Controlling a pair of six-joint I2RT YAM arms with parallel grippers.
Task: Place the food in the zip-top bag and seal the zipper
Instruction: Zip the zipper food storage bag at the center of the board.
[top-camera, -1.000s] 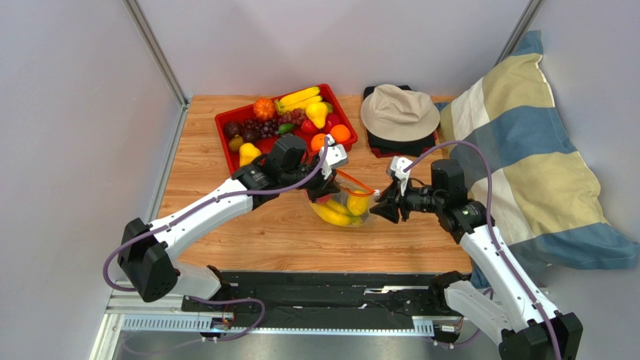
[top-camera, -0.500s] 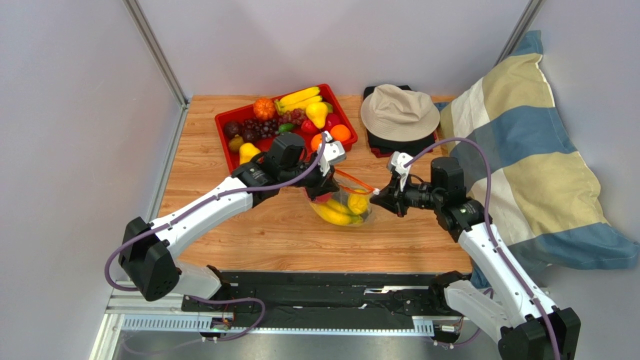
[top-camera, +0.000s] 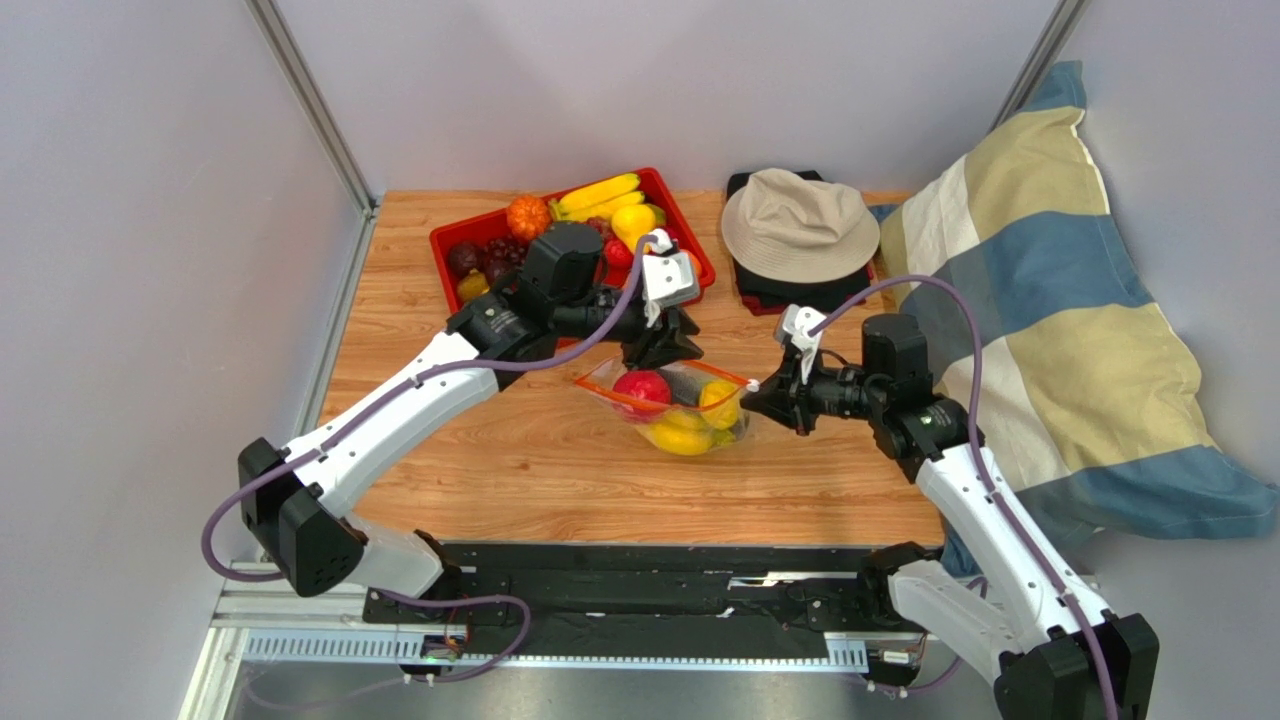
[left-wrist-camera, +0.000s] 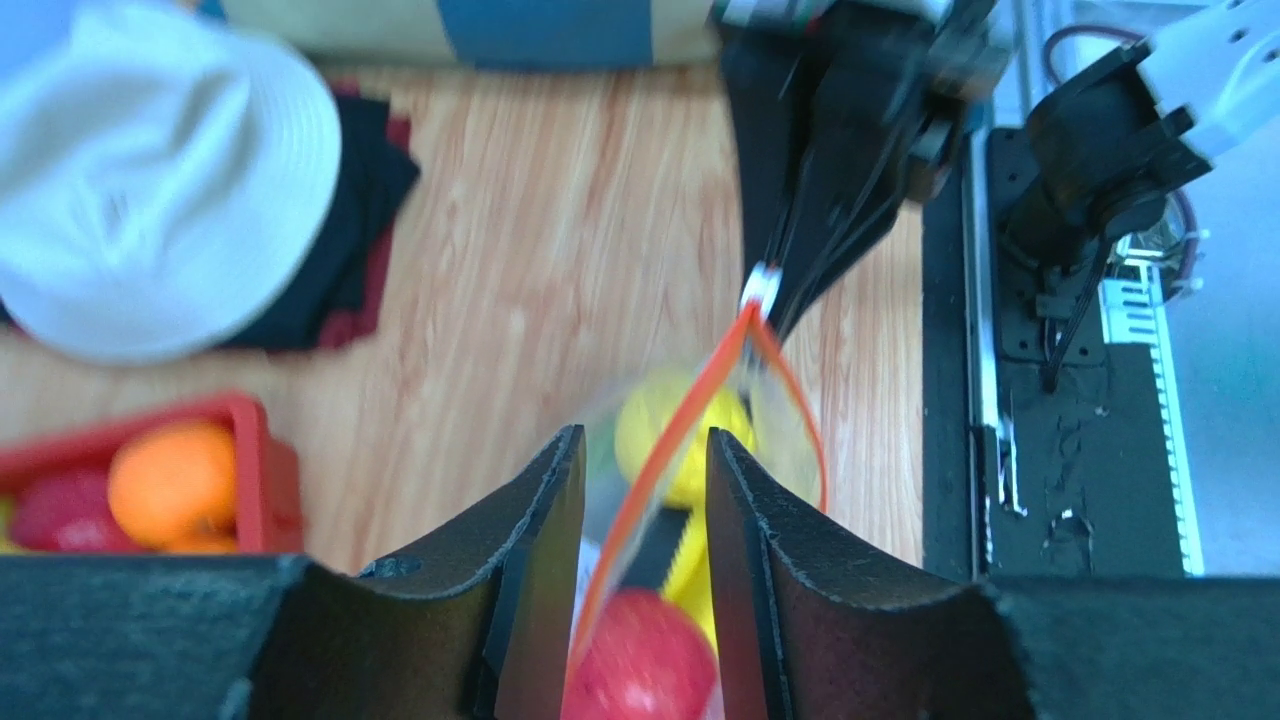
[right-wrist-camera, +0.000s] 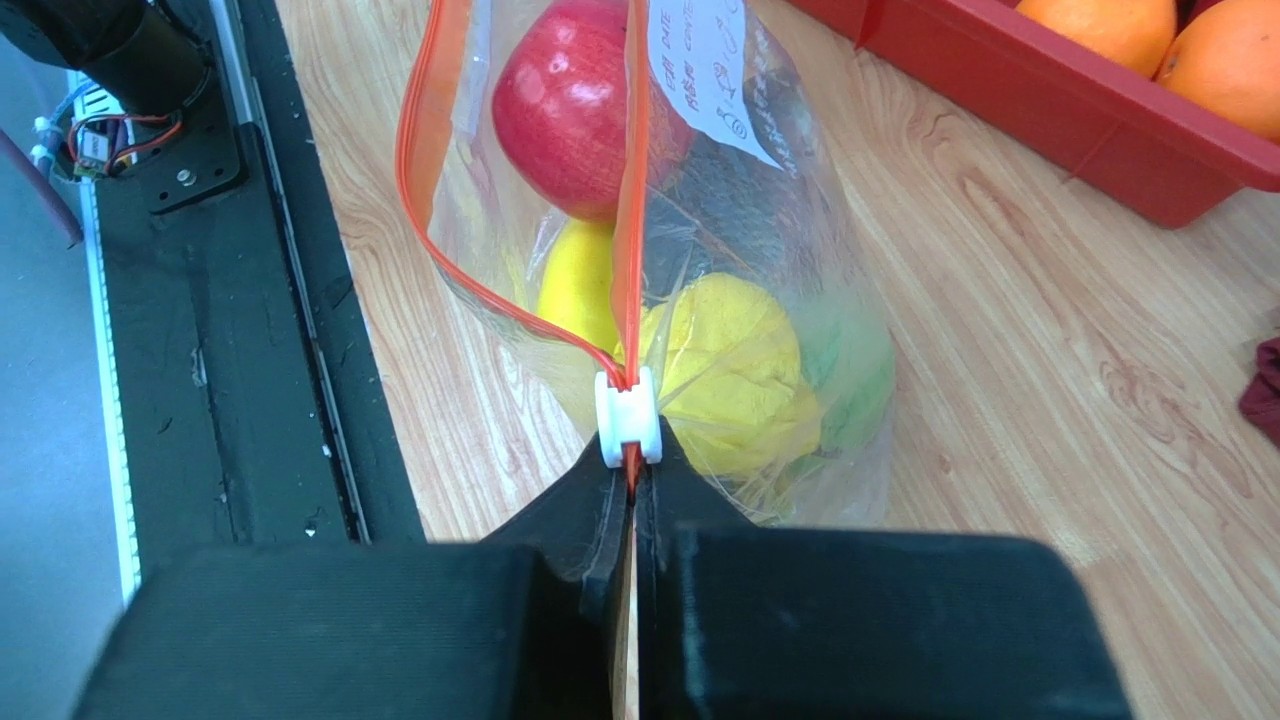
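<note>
Your left arm is now sitting further back toward 11 o'clock than a second ago. Its left fingers (left-wrist-camera: 526, 585) are no longer clenched, while your right fingers (right-wrist-camera: 564, 525), spread a second ago, are now clamping down. Meanwhile the zip-top bag (right-wrist-camera: 812, 458) is lying flatter, and a red apple (top-camera: 642, 390) is newly showing at its 9 o'clock end.

That bag is resting mid-worktop (top-camera: 496, 450), with the red tray (top-camera: 451, 248) of remaining fruit at its 11 o'clock and a hat (top-camera: 796, 222) at 1 o'clock. The right fingers are pinching the orange-red zipper (right-wrist-camera: 634, 195) just behind the white slider (right-wrist-camera: 628, 423), at the bag's 3 o'clock corner. The left fingers are standing released over the 12 o'clock edge, with one zipper track passing between them ungripped.

You are handling thin, crinkly, clear film. It is looking light, limp and slippery, so expect it to be folding and sliding rather than keeping its shape. The load inside is glossy and rounded: the apple, a lemon (right-wrist-camera: 736, 375), another yellow piece beneath and something green. It will likely be rolling toward whichever end is dipping.

The zipper band is looking like the stiffest part, so be taking hold there, one grip anchoring the corner and the other working the slider tab. The mouth is gaping, its two tracks bowing apart from the slider toward 9 o'clock. A white handwritten label (right-wrist-camera: 706, 68) is sitting on the upper wall.
</note>
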